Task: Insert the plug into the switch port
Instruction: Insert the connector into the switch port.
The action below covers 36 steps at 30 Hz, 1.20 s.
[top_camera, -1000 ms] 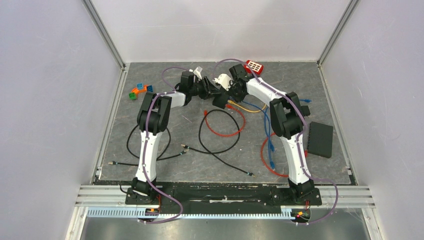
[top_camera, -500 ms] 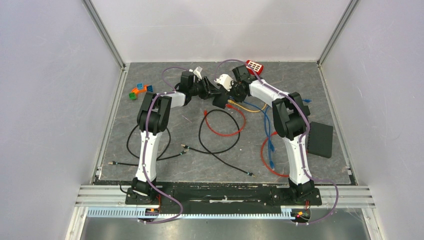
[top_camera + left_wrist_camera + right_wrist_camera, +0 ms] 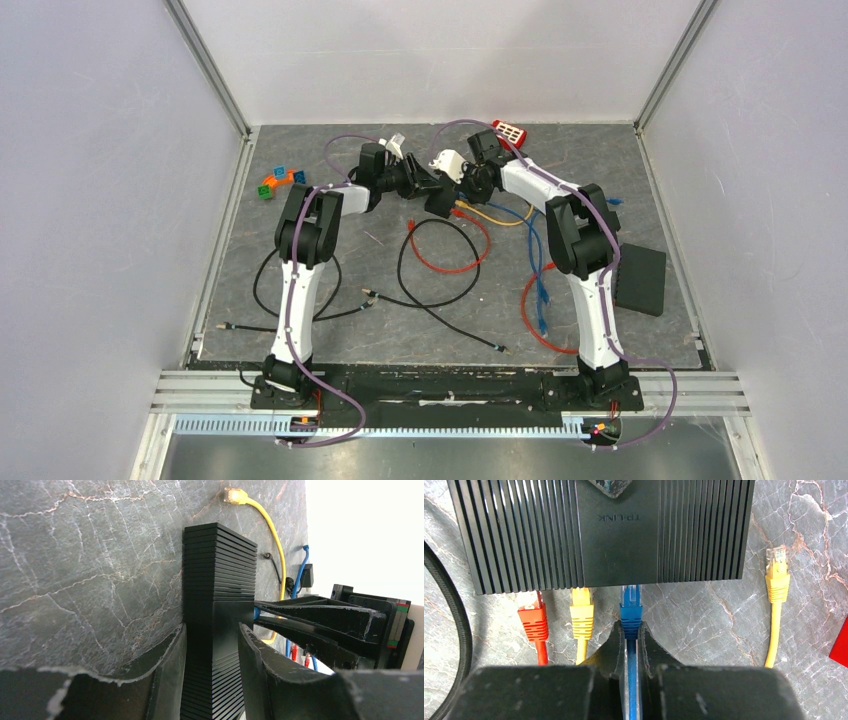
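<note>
The black ribbed switch is held broad face up between the two arms at the back of the table. My left gripper is shut on the switch, one finger on each broad face. In the right wrist view, the blue plug points at the switch's port row, its clear tip partly under the switch's edge. My right gripper is shut on the blue plug's boot and cable. A red plug and a yellow plug sit in the ports to its left. From above, both grippers meet at the switch.
A loose yellow plug lies right of the switch. A red box sits at the back, coloured blocks at the left, and a second black box at the right. Black, red and blue cables loop across the mat.
The right arm has shifted slightly to the right. Both grips look unchanged.
</note>
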Tool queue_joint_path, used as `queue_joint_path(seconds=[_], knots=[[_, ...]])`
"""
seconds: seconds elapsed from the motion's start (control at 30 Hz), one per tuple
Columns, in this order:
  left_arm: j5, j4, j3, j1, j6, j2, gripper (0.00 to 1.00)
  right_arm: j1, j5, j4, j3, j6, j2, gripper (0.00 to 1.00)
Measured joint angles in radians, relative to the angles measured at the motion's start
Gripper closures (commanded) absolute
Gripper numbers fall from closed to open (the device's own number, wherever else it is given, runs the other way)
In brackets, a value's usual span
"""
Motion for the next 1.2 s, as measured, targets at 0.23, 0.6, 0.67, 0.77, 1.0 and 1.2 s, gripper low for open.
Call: queue_joint_path(seconds=[0.23, 0.6, 0.67, 0.77, 1.0, 1.2], knots=[[0.0, 0.044, 0.0, 0.0, -0.021, 0.012, 0.55, -0.008, -0.024, 0.022, 0.003, 0.029, 0.005, 1.0], [-0.005, 0.1, 0.0, 0.0, -0.031, 0.028, 0.57, -0.014, -0.048, 0.094, -0.03, 0.013, -0.001, 1.0], [-0.005, 0.101, -0.002, 0.0, -0.03, 0.028, 0.58, -0.014, -0.048, 0.121, -0.053, 0.013, -0.01, 1.0], [0.001, 0.104, -0.004, 0.0, -0.029, 0.028, 0.58, -0.014, -0.05, 0.183, -0.109, 0.006, -0.035, 1.0], [0.013, 0.141, -0.021, 0.0, -0.026, 0.029, 0.61, -0.019, -0.075, 0.229, -0.144, -0.025, -0.048, 1.0], [0.023, 0.133, -0.021, 0.0, 0.015, 0.029, 0.61, -0.019, -0.074, 0.201, -0.132, -0.062, -0.047, 1.0]])
